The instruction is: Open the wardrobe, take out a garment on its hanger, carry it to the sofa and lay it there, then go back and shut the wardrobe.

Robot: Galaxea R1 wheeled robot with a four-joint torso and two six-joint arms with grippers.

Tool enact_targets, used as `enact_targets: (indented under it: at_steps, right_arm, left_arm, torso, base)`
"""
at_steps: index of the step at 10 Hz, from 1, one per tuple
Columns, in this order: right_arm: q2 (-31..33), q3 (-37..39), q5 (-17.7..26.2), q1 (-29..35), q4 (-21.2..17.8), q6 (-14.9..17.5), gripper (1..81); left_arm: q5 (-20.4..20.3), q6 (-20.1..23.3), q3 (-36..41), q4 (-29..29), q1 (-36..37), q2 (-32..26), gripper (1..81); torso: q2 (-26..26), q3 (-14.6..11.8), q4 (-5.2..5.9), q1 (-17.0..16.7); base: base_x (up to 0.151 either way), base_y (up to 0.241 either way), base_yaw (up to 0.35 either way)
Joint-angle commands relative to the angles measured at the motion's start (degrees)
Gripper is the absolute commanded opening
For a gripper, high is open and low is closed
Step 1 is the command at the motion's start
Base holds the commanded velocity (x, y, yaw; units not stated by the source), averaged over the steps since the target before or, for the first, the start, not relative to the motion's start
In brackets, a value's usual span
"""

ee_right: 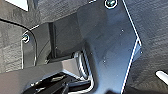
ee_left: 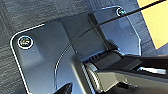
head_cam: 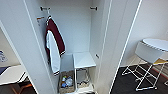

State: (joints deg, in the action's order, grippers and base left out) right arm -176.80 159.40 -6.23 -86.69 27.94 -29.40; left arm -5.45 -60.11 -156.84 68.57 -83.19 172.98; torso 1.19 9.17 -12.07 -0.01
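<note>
- Dark carpet lies before you, with a white table on the right.
- The wardrobe stands open; a maroon jacket hangs inside it.
- Both your grippers are open.

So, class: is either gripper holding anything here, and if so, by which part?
Neither gripper is holding anything. The maroon jacket hangs from the rail inside the open wardrobe, with no gripper on it.

The wardrobe stands open. Inside, a jacket hangs at the left from a rail bracket. A small shelf sits lower right, a basket on the bottom below the jacket. A round worktop stands to the wardrobe's right.
</note>
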Motion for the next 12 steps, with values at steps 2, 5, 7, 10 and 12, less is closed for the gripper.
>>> enact_targets:
  at_steps: [2,5,7,10,12]
  right_arm:
    - [0.2,0.1,2.6,1.8,0.2,0.2,81.1]
    - [0.1,0.1,2.6,1.6,0.2,0.2,81.1]
    - [0.0,-0.1,2.6,1.6,0.2,0.1,81.1]
    - [0.2,-0.2,2.5,1.5,0.2,0.1,81.1]
    - [0.0,-0.2,2.6,1.5,0.6,1.1,81.1]
  left_arm:
    - [7.6,-3.2,0.0,-5.3,0.6,0.5,81.1]
    - [14.9,7.4,0.4,-9.8,0.4,1.8,81.1]
    - [14.3,35.7,0.0,-36.1,1.0,1.9,81.1]
    - [13.5,56.4,0.0,-65.0,2.7,1.7,81.1]
    - [13.6,56.9,-0.7,-65.1,3.4,1.2,81.1]
  torso:
    - [0.0,0.0,0.00,0.0]
    - [0.0,0.0,0.00,0.0]
    - [0.0,0.0,0.00,0.0]
    - [0.0,0.0,0.00,0.0]
    - [0.0,0.0,0.00,0.0]
  base:
    - [0.000,0.000,0.000]
    - [0.000,0.000,0.000]
    - [0.000,0.000,0.000]
    - [0.000,0.000,0.000]
    - [0.000,0.000,0.000]
